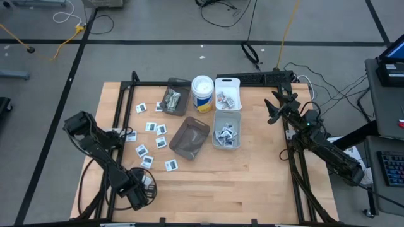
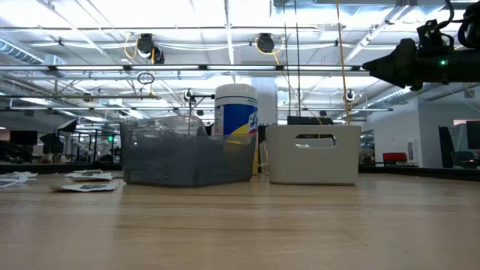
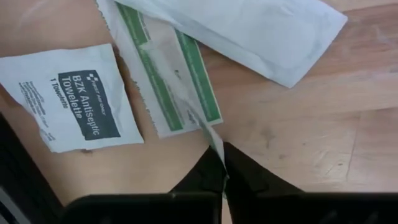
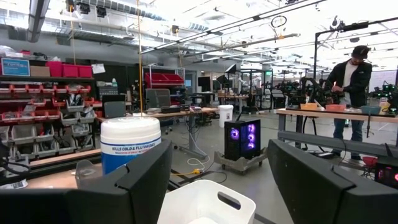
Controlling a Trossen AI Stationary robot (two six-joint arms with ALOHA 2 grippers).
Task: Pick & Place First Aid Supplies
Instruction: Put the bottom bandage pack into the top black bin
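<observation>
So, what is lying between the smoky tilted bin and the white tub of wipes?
In the high view, only bare table lies between the smoky tilted bin and the white tub of wipes; no packet lies there.

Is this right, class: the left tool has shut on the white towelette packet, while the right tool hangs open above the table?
Not quite. The left tool has shut on the corner of the green-striped strip, not the towelette packet, which lies untouched beside it; the left wrist view shows this. The right tool does hang open above the table.
</observation>
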